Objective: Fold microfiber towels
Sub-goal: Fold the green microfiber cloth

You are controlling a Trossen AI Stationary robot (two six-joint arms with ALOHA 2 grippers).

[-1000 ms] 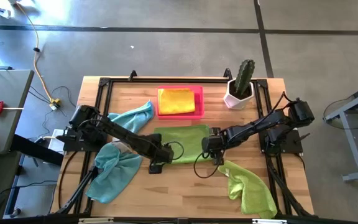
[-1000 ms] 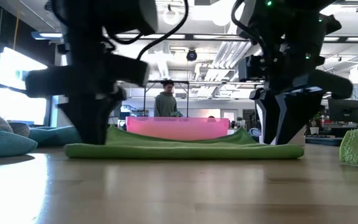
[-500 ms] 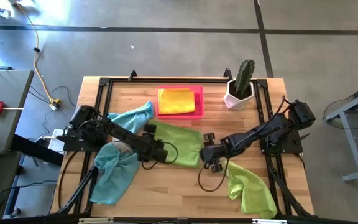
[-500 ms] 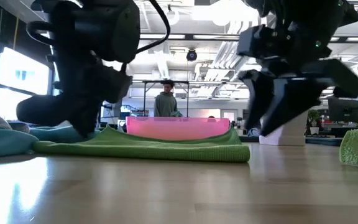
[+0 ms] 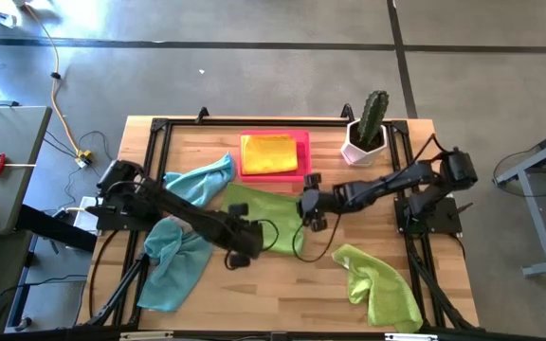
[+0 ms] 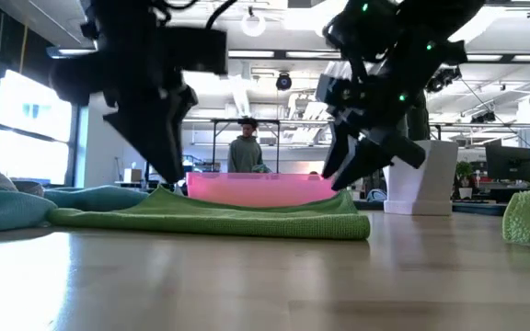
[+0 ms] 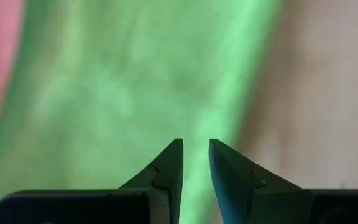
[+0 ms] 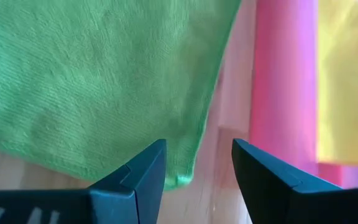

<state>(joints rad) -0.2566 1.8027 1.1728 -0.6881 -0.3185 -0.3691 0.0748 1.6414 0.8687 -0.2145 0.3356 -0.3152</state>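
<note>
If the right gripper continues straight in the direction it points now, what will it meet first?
Most likely the corner of the green towel lying flat just ahead of the right gripper, whose jaws are open. Past that corner come bare wood and then the pink tray wall. Depth is hard to judge here.

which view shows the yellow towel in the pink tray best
The high view: the folded yellow towel lies fully visible inside the pink tray. The right wrist view catches only one edge, the low view only the tray's wall, the left wrist view none.
</note>
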